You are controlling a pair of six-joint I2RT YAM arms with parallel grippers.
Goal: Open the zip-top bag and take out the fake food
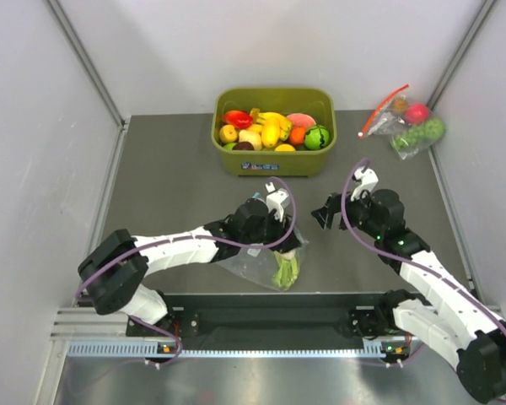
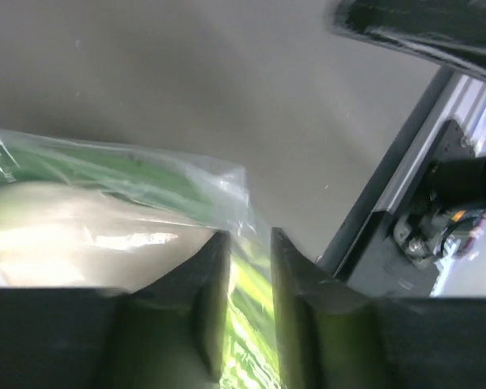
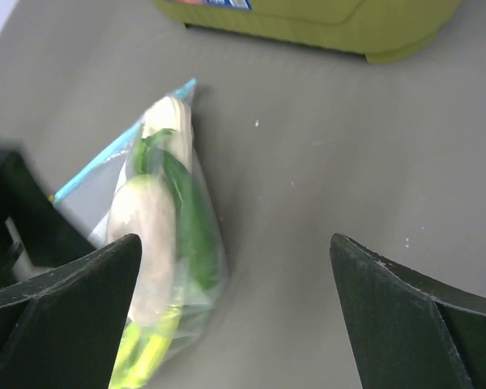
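Above the table [image 1: 169, 186], the right gripper [image 3: 233, 243] holds its fingers spread wide, empty. The left gripper [image 2: 249, 243] has fingers narrowly parted at the zip-top bag [image 1: 261, 261]; grip cannot be told. Bag lies near the front edge, fake food [image 3: 152, 215] inside.

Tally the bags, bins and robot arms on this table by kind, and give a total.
Clear bags: 2, blue-zip bag and red-zip bag
Green bin: 1
Robot arms: 2, left arm and right arm
Total: 5
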